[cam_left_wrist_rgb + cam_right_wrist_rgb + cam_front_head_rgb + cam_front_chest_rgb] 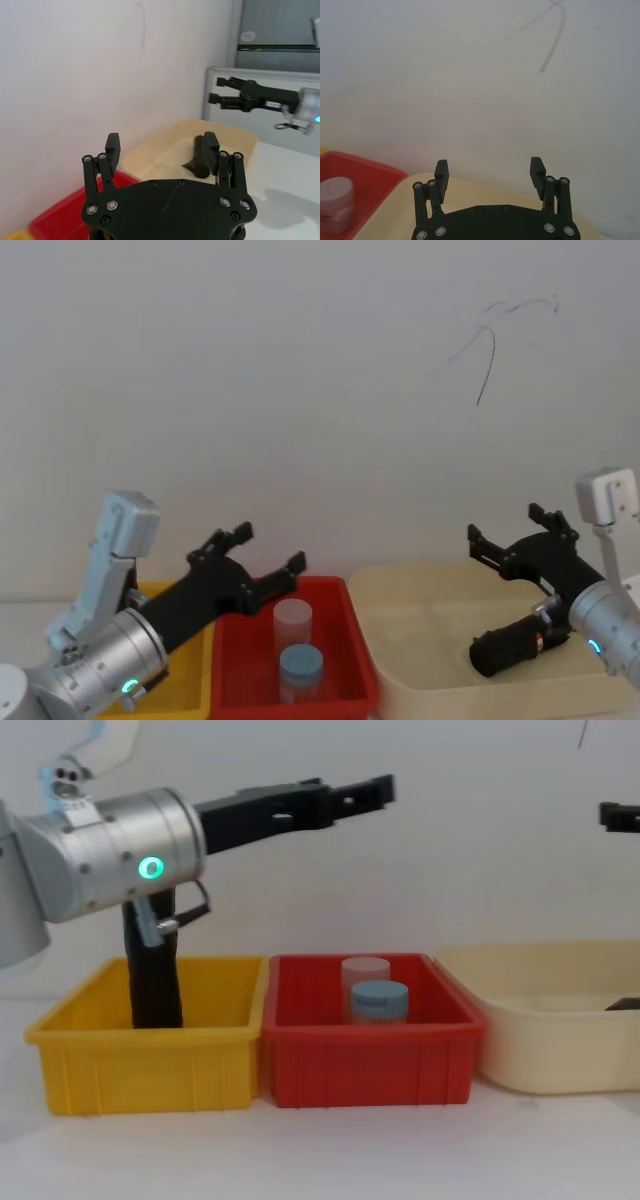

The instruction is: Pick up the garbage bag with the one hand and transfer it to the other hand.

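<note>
Lying on its side in the beige bin, the bag is below the right end effector, whose fingers are spread with nothing between them. The left end effector, equally spread and empty, hovers above the red bin. A plain roll stands in the yellow bin. The bag looks light and fairly stiff as a tight roll, though its plastic skin is likely slick and may give a little. Closing across its width near one end would leave the other end free for the handover.
</note>
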